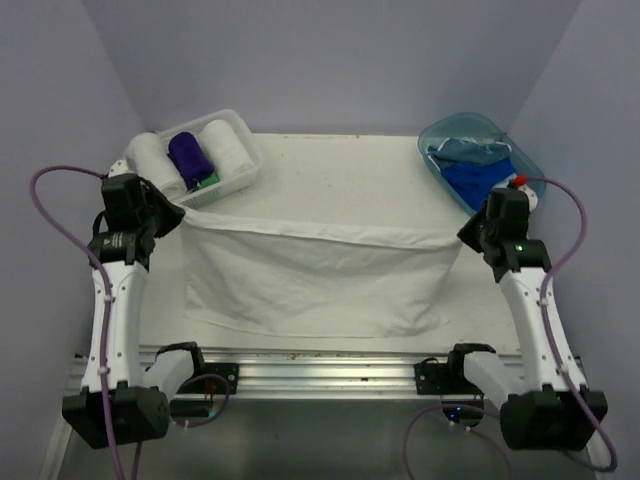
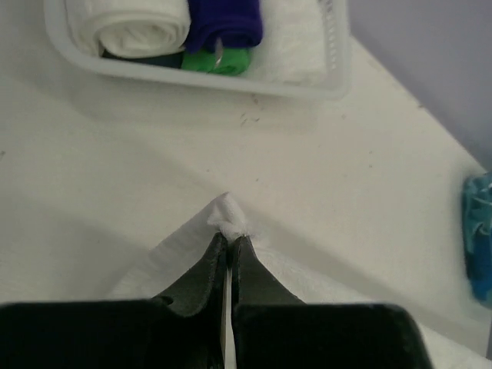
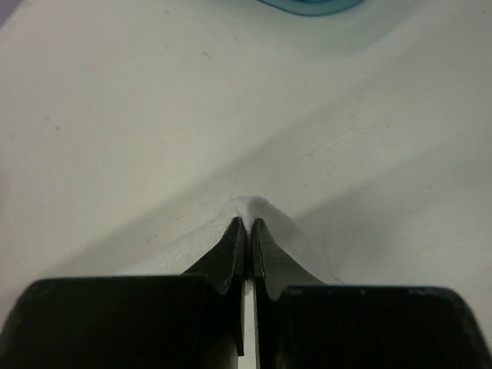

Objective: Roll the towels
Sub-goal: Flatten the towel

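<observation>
A large white towel (image 1: 310, 280) hangs stretched between both grippers over the middle of the table, its lower part lying towards the near edge. My left gripper (image 1: 178, 213) is shut on the towel's left corner (image 2: 227, 213). My right gripper (image 1: 463, 237) is shut on the right corner (image 3: 254, 208). Rolled white towels (image 1: 148, 155), a purple one (image 1: 189, 153) and a green one (image 1: 208, 181) sit in the white basket (image 1: 246, 168) at the back left. Blue towels (image 1: 475, 172) lie in the teal tub (image 1: 438, 130) at the back right.
The basket (image 2: 231, 81) lies just beyond the left gripper, and the tub's rim (image 3: 307, 6) just beyond the right one. Purple cables (image 1: 60, 215) loop beside each arm. A metal rail (image 1: 320, 370) runs along the near edge.
</observation>
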`<control>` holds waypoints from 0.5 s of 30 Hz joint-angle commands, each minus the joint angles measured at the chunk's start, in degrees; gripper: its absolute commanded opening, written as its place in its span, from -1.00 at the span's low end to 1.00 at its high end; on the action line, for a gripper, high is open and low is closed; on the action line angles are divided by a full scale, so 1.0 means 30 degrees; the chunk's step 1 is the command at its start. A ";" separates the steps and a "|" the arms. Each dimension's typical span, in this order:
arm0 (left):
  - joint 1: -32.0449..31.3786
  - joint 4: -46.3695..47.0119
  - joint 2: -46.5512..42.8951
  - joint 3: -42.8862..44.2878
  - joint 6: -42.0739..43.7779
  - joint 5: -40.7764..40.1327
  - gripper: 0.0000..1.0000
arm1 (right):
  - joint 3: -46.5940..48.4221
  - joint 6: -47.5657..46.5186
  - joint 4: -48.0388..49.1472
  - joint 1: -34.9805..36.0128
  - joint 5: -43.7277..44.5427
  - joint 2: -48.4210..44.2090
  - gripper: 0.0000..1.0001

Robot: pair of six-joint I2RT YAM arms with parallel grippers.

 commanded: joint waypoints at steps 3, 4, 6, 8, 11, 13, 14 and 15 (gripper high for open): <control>-0.0038 0.3795 0.4960 -0.1515 -0.0240 -0.0614 -1.00 | -0.0254 0.0679 0.6877 0.0395 0.0478 0.7372 -1.00; -0.0038 0.4089 0.5663 -0.1399 -0.0212 -0.0613 -1.00 | 0.0159 0.0680 0.7112 0.0396 0.0597 0.8206 -1.00; -0.0038 0.4442 0.7685 -0.0785 -0.0183 -0.0671 -1.00 | 0.1385 0.0563 0.7728 0.1063 0.1094 0.9761 -1.00; -0.0009 0.4589 0.9351 0.0061 -0.0240 -0.0671 -1.00 | 0.2210 0.0446 0.7963 0.1158 0.1242 1.1461 -1.00; -0.0009 0.4736 1.1053 0.1203 -0.0387 -0.0467 -1.00 | 0.3879 0.0328 0.7731 0.1188 0.1301 1.3279 -1.00; -0.0038 0.4619 1.1761 0.1822 -0.0417 -0.0437 -1.00 | 0.4994 0.0270 0.7641 0.1188 0.1302 1.4012 -1.00; -0.0038 0.4590 1.2286 0.2347 -0.0446 -0.0437 -1.00 | 0.5345 0.0241 0.7670 0.1187 0.1330 1.4566 -1.00; -0.0038 0.4590 1.2494 0.2555 -0.0417 -0.0379 -1.00 | 0.5958 0.0211 0.7700 0.1187 0.1330 1.4833 -1.00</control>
